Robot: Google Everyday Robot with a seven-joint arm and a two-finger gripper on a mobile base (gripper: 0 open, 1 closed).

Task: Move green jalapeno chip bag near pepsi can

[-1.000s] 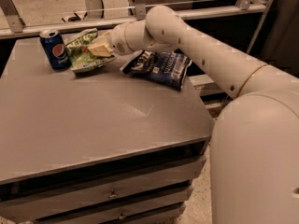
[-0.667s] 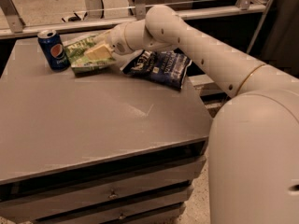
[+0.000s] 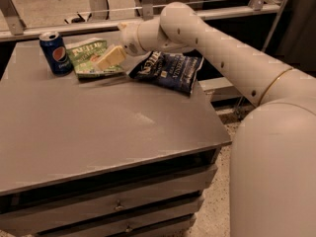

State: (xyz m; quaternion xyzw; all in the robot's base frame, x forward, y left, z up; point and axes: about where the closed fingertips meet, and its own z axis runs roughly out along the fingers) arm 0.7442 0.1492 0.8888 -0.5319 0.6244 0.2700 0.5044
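Observation:
The green jalapeno chip bag [image 3: 85,53] lies at the far left of the grey table [image 3: 98,127], its left edge right beside the pepsi can [image 3: 55,53]. The can stands upright near the table's far left corner. My gripper [image 3: 109,57] is over the right half of the green bag and covers part of it. My cream arm reaches in from the right across the back of the table.
A dark blue Kettle chip bag [image 3: 168,69] lies at the far right of the table, under my arm. Drawers [image 3: 118,206] run below the table's front edge. A metal rail [image 3: 74,27] runs behind the table. My upper arm fills the right foreground.
The green bag looked crumpled and raised at my gripper before. It now lies flatter and spread out beside the can. My arm has barely moved.

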